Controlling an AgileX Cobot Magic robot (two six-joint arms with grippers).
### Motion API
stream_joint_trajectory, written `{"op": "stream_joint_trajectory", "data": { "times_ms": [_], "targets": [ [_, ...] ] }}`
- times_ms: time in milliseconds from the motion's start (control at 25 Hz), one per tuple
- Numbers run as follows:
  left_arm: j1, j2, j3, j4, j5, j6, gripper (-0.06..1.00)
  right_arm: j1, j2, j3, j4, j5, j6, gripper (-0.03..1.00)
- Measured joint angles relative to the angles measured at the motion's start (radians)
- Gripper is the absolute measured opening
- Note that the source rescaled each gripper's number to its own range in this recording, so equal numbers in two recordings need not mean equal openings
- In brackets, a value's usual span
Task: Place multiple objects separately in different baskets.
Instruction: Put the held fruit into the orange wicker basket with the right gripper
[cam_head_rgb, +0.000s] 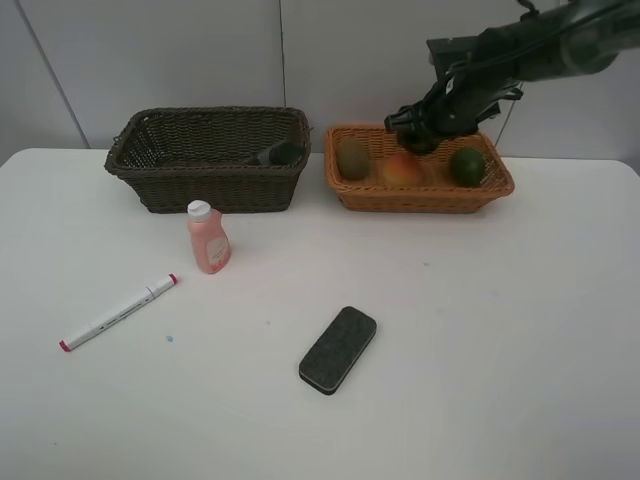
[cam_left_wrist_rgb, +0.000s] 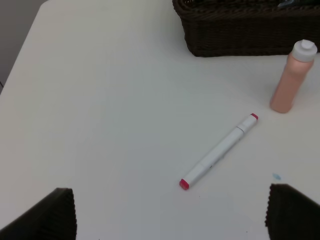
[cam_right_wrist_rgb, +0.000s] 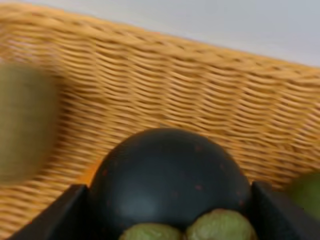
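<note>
- While hanging over the light orange-tan woven wicker basket at the far edge of the desk, the right gripper clamps the dark round mangosteen.
- Its rind looks hard and smooth, and it is probably light: hold across the widest girth.

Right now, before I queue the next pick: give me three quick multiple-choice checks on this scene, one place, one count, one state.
1. The eraser lies:
A. on the table
B. inside a basket
C. in a gripper

2. Loose items on the table:
A. one
B. five
C. three

3. The right gripper is:
A. open, empty
B. gripping the mangosteen above the light basket
C. shut, empty

Answers:
1 A, it lies flat on bare tabletop, clear of both arms.
2 C, only the pink bottle, the marker and the eraser are out there.
3 B, the right wrist view shows the dark fruit between its fingers with orange wicker behind.
</note>
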Motion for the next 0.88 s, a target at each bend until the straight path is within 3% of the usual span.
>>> {"op": "stream_joint_trajectory", "data": {
  "times_ms": [240, 680, 720, 800, 880],
  "targets": [
    [0.000, 0.000, 0.000, 0.000, 0.000, 0.000, 1.00, -0.053, 0.015, 0.000, -0.009, -0.014, 0.000, 0.59],
    [0.000, 0.000, 0.000, 0.000, 0.000, 0.000, 1.00, -0.054, 0.015, 0.000, 0.008, -0.038, 0.000, 0.59],
    [0.000, 0.000, 0.000, 0.000, 0.000, 0.000, 1.00, -0.054, 0.015, 0.000, 0.008, -0.045, 0.000, 0.61],
    [0.000, 0.000, 0.000, 0.000, 0.000, 0.000, 1.00, -0.054, 0.015, 0.000, 0.007, -0.073, -0.002, 0.81],
    [0.000, 0.000, 0.000, 0.000, 0.000, 0.000, 1.00, -0.054, 0.015, 0.000, 0.007, -0.105, -0.004, 0.93]
  ]
}}
